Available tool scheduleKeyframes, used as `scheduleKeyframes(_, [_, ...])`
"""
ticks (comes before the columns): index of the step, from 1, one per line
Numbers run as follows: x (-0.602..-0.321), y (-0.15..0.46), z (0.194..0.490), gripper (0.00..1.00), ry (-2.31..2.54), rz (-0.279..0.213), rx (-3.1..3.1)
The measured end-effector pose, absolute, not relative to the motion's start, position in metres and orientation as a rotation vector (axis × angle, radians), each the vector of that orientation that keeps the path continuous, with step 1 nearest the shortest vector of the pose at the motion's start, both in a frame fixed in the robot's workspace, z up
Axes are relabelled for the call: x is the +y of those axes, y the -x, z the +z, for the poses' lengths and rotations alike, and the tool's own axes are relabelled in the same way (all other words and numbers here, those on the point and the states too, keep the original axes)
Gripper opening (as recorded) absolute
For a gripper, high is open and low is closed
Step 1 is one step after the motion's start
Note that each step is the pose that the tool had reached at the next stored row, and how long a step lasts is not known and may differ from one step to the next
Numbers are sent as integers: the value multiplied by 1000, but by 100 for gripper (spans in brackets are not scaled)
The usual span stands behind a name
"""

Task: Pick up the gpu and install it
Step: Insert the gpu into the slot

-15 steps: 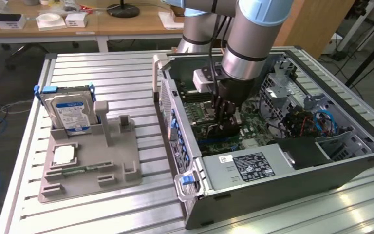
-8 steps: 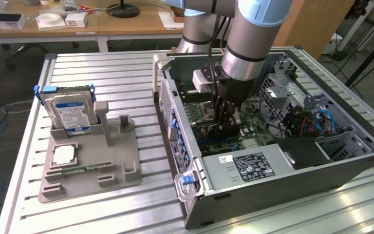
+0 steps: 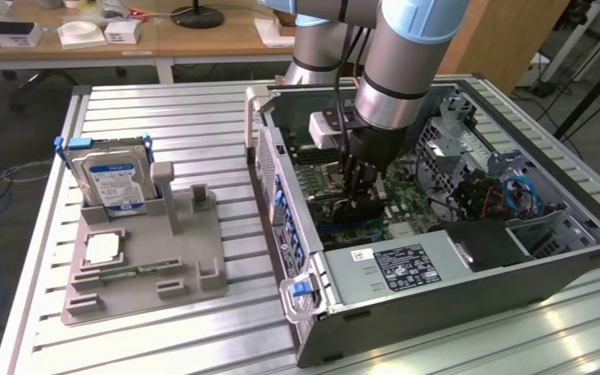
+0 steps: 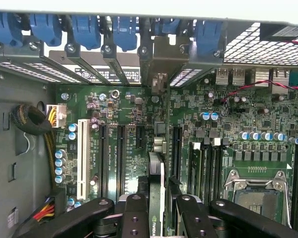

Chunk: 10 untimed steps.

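My gripper (image 3: 359, 205) reaches down inside the open computer case (image 3: 279, 195), over the green motherboard (image 3: 409, 205). It is shut on the gpu (image 3: 344, 211), which shows as a dark card standing on edge between the fingers. In the wrist view the gpu (image 4: 156, 178) appears edge-on as a thin card with a green logo. It runs from my gripper (image 4: 159, 210) toward the rear slot brackets (image 4: 159, 82), with black fingers (image 4: 134, 215) pressed on either side. The card lies in line with the long expansion slots (image 4: 121, 153); I cannot tell whether its lower edge is seated.
A grey parts fixture (image 3: 201, 258) on the slatted table holds a silver hard drive with a blue label (image 3: 112, 178), a white chip (image 3: 102, 248) and a narrow green memory stick (image 3: 131, 271). The power supply (image 3: 399, 266), cables (image 3: 508, 195) and blue slot clips (image 4: 124, 29) crowd the case.
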<state>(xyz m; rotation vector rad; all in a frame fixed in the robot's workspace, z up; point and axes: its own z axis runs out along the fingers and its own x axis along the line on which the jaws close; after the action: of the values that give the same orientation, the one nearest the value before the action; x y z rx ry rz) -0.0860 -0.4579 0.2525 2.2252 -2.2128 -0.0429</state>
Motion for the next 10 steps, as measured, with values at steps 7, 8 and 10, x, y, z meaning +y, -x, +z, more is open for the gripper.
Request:
scheduleKeyframes(7, [-458,86,252,26,-2225,-43,-2213])
scheduleKeyframes(8, [-458,86,253,26,-2225,-43,-2213])
scheduleKeyframes(10, [-458,86,252,26,-2225,-43,-2213])
